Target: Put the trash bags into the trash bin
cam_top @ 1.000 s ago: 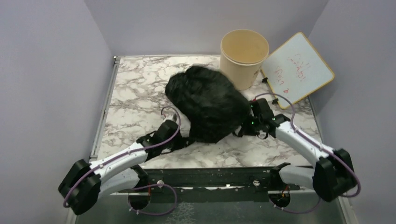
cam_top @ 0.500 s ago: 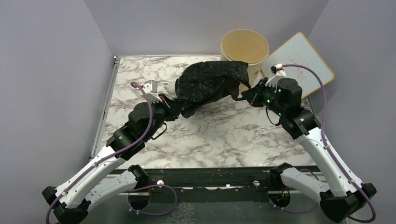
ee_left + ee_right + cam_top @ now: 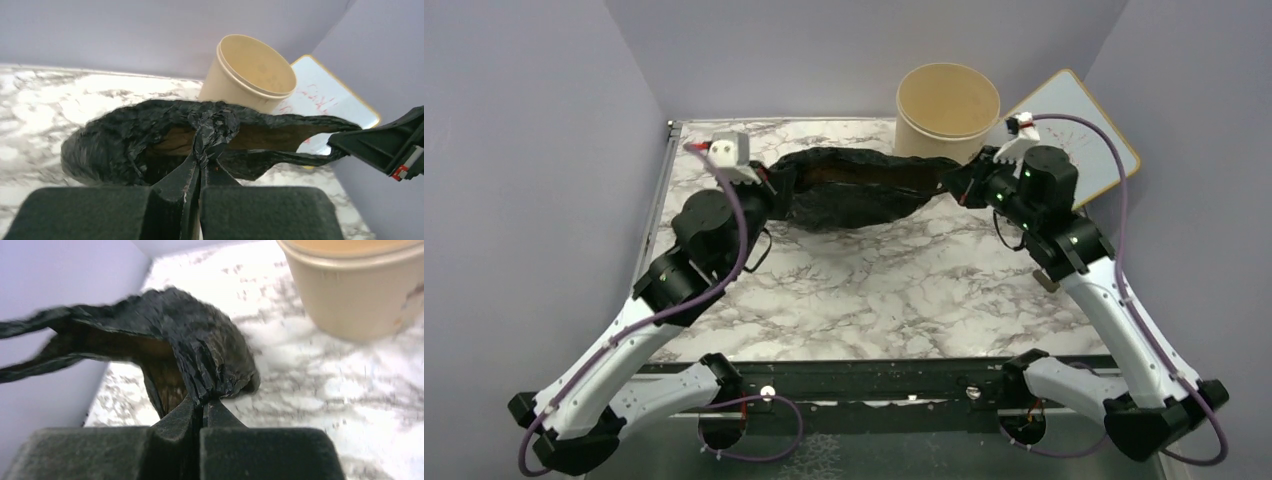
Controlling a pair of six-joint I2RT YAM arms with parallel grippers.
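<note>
A crinkly black trash bag [image 3: 856, 190] is stretched out between my two grippers, its mouth pulled open just in front of the trash bin [image 3: 947, 110], a round beige tub at the back. My left gripper [image 3: 776, 183] is shut on the bag's left edge, and in the left wrist view [image 3: 205, 159] the bunched plastic [image 3: 212, 125] sits between the jaws with the bin [image 3: 250, 72] beyond. My right gripper [image 3: 959, 187] is shut on the bag's right edge; its wrist view [image 3: 202, 402] shows the pinched bag [image 3: 200, 352] and the bin's wall [image 3: 350, 295].
A white board with a yellow frame [image 3: 1079, 135] leans against the right wall beside the bin. Purple walls close in the marble table [image 3: 874, 290] at left, back and right. A metal rail [image 3: 654, 215] runs along the table's left edge.
Both arms have lifted the bag's edges high above the table and pulled apart, stretching the lump into a long, low, open shape in front of the bin.
</note>
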